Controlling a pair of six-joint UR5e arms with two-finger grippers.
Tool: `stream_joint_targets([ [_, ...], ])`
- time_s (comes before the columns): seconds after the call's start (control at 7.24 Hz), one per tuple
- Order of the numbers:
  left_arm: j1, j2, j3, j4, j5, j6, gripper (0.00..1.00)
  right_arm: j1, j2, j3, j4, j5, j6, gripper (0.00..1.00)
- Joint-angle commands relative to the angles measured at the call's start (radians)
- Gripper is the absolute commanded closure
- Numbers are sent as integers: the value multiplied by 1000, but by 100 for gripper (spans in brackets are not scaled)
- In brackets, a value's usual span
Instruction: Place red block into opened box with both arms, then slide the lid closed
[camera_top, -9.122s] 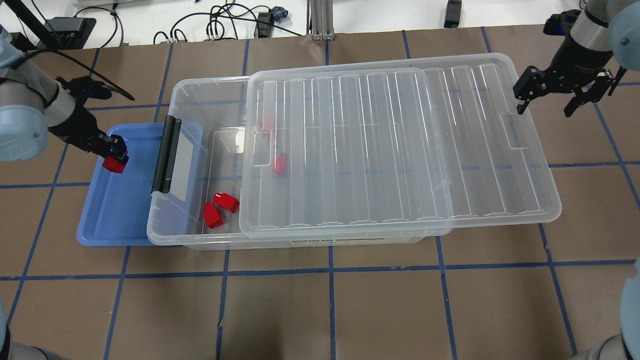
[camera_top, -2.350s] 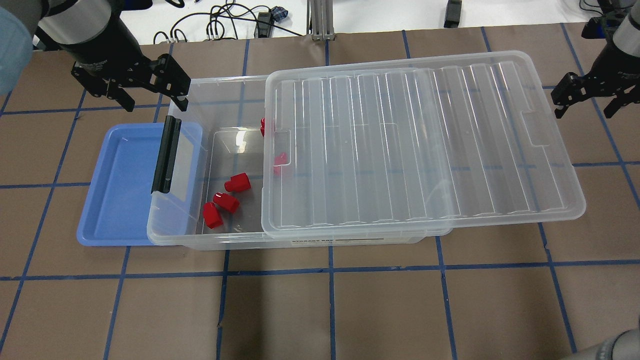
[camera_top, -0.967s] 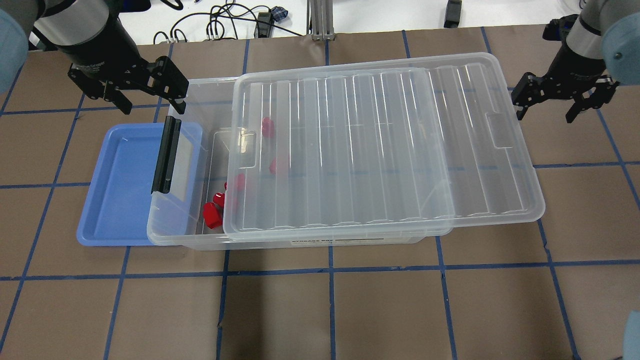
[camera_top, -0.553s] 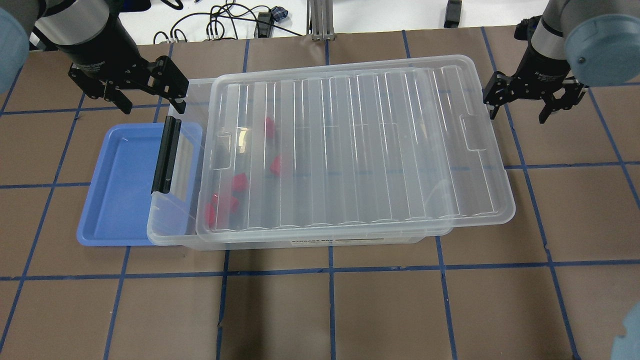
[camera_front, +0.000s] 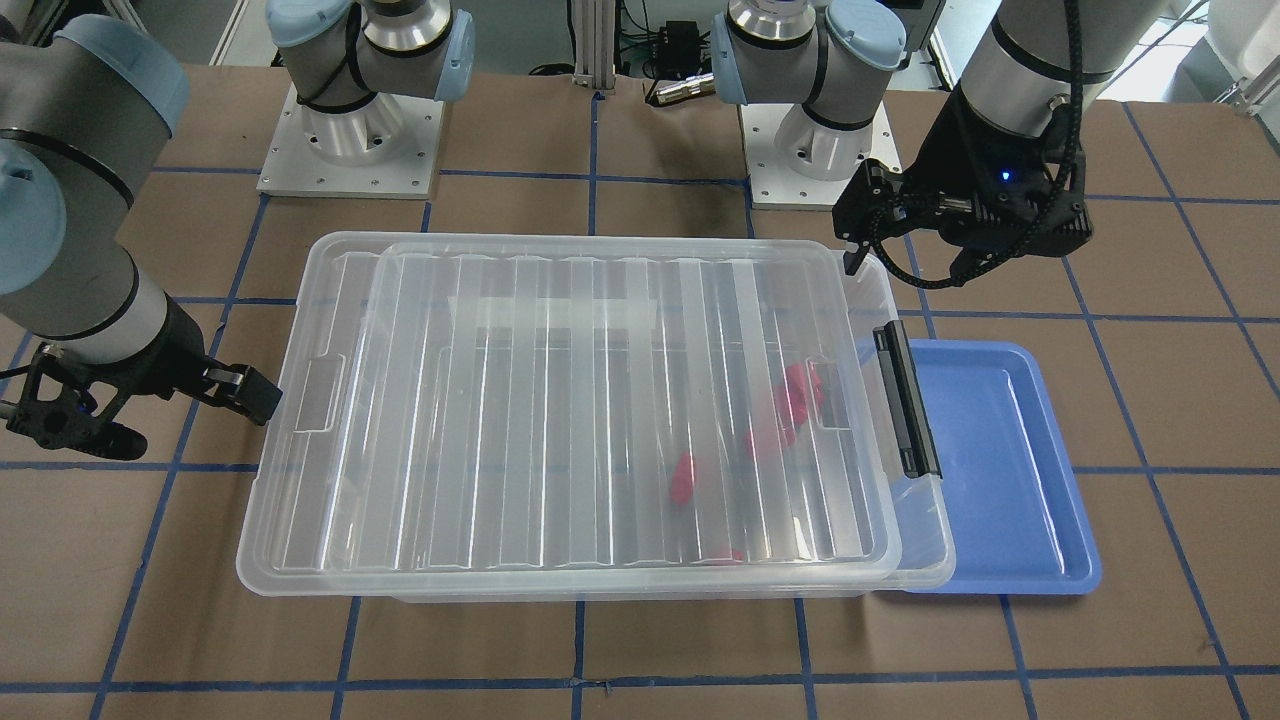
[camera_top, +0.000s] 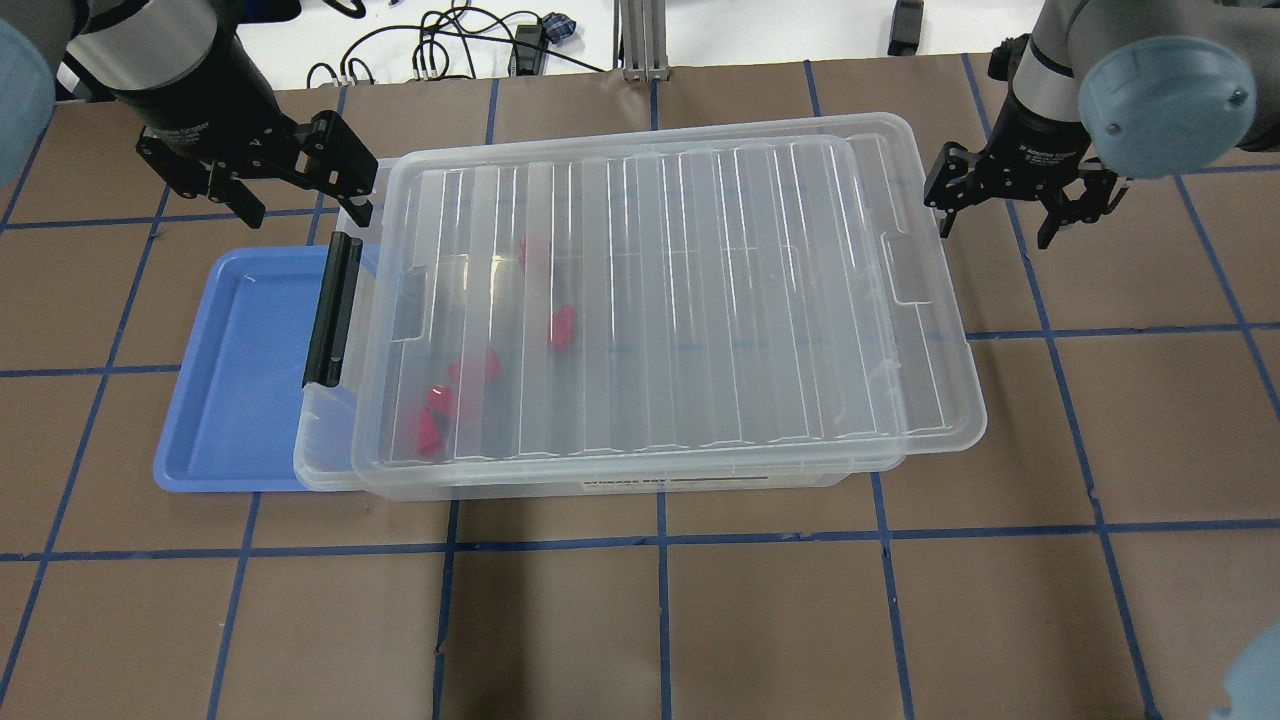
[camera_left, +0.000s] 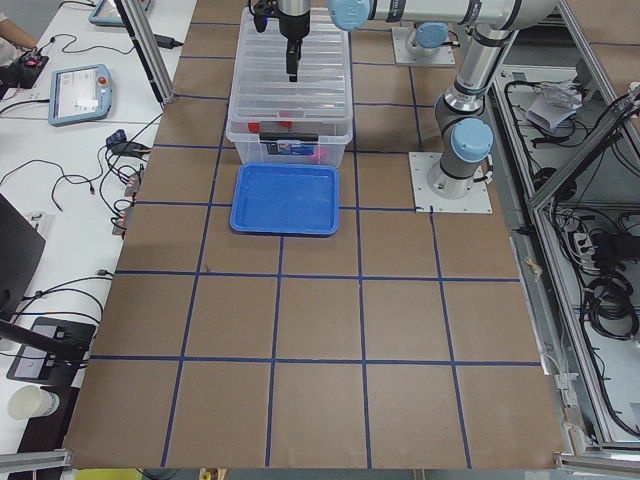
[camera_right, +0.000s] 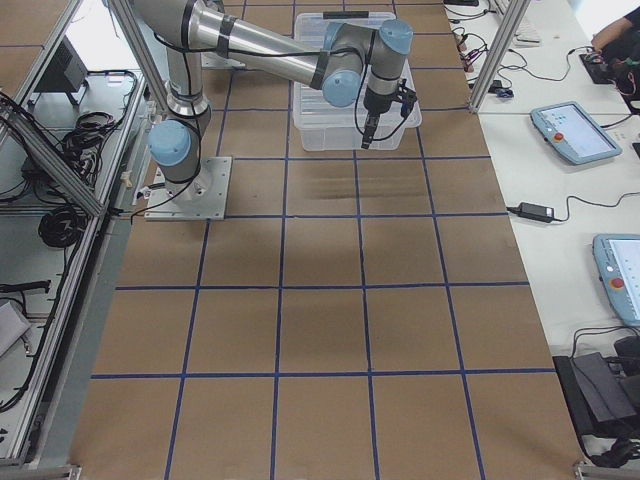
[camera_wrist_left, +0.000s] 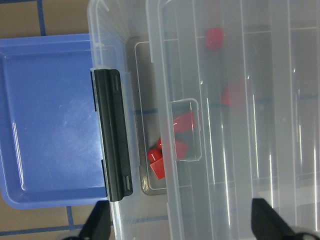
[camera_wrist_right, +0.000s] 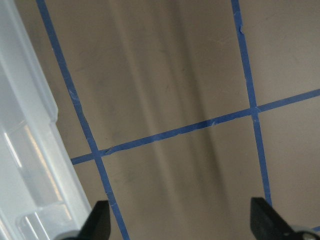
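The clear box (camera_top: 660, 485) lies across the table, black handle (camera_top: 330, 310) at its left end. The ribbed lid (camera_top: 700, 300) covers most of it, leaving a narrow strip open by the handle and overhanging the right end. Several red blocks (camera_top: 562, 327) lie inside, blurred under the lid; the left wrist view shows them (camera_wrist_left: 156, 167) near the lid's notch. My left gripper (camera_top: 305, 205) hovers open over the box's far handle corner, holding nothing. My right gripper (camera_top: 995, 232) is open at the lid's right short end, with one finger close against its rim.
A blue tray (camera_top: 230, 370) lies at the left, partly under the box's handle end. Brown table surface with blue tape lines surrounds the box. Cables lie beyond the far edge. Both arm bases (camera_front: 350, 140) stand on the near side of the box.
The lid has slid left toward the handle, and the right gripper has followed its right end. The left gripper, which earlier held a red block over the tray, now hangs open and still.
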Motion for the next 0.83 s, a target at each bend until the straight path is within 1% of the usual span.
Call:
stream_joint_targets([
  [0.0, 0, 1, 1, -5, 12, -9, 0, 3, 0, -1, 1, 22, 11, 0],
  [0.69, 0, -1, 3, -5, 15, -10, 0, 17, -1, -9, 3, 21, 11, 0],
])
